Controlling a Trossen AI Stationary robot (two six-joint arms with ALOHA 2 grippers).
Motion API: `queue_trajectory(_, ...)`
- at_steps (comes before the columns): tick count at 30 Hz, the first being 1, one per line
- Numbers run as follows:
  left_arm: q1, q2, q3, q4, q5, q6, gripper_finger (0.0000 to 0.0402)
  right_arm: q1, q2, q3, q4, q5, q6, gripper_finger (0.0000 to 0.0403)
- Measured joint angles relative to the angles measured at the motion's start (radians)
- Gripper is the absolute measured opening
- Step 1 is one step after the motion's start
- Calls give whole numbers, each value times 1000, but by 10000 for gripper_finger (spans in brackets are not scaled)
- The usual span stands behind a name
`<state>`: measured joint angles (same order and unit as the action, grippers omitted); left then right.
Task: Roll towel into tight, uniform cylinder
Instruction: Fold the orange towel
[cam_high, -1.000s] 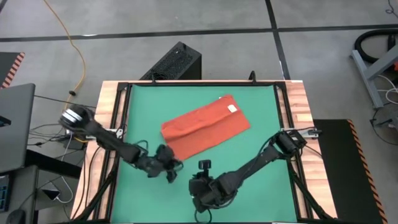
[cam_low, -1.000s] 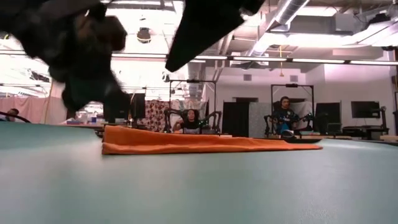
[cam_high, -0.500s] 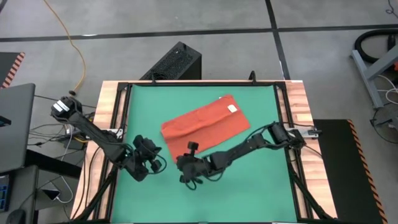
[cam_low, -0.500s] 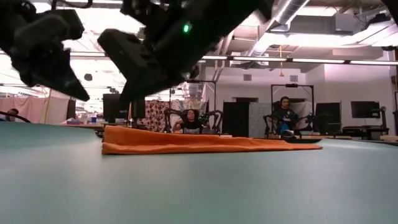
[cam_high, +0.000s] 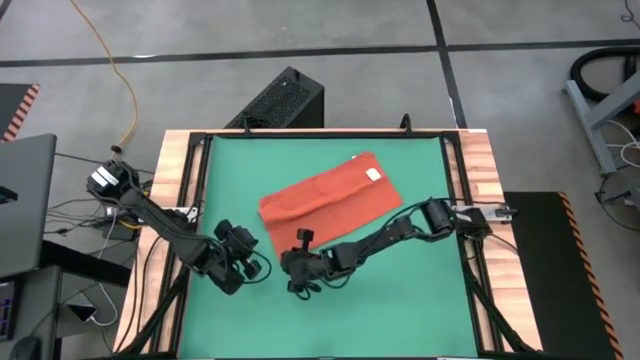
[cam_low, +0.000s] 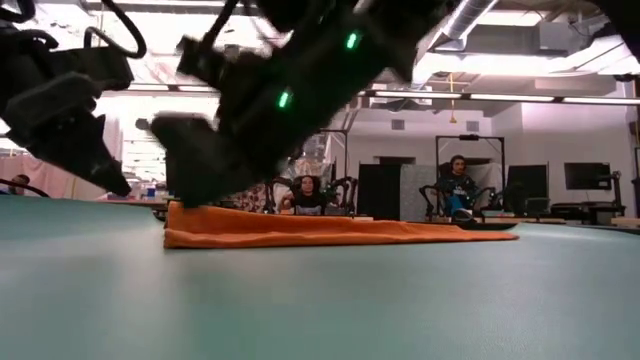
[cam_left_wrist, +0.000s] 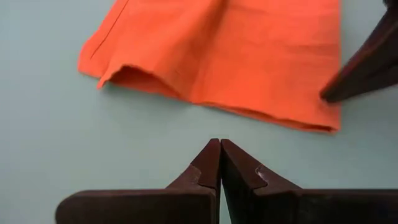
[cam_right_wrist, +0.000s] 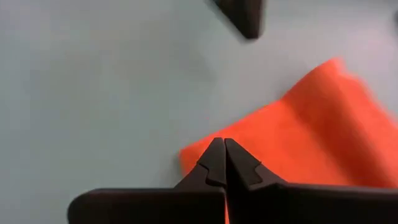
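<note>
Towel (cam_high: 330, 207): lay flat on your green mat (cam_high: 420, 300), unobstructed. Left gripper (cam_high: 262, 268) and right gripper (cam_high: 297, 287): jaws closed, empty, near its front edge. Low view alone showed seated people (cam_low: 458, 185) behind the table.

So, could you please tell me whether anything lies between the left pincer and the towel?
Nothing visible does. The left pincer, shut, faces the towel across bare green mat. The right pincer, also shut, sits beside it at the towel's near corner, not in its path.
</note>
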<state>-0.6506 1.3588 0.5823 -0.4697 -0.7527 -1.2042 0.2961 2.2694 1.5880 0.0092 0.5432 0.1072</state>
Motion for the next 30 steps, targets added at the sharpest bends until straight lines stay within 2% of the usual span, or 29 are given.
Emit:
queue_trajectory(5,0,20,0,-14,16,-16,0,1,9,4,17,0,12,8)
queue_trajectory(10,0,19,0,-10,22,-16,0,3,43,-1,7,-45,49,8)
queue_trajectory(21,0,19,0,-11,41,10,0,64,23,3,-132,-77,136,7)
queue_trajectory(26,0,18,0,-21,36,28,0,142,-4,39,-302,-127,221,7)
queue_trajectory(30,-1,18,0,7,36,102,0,214,-22,63,-467,-148,336,7)
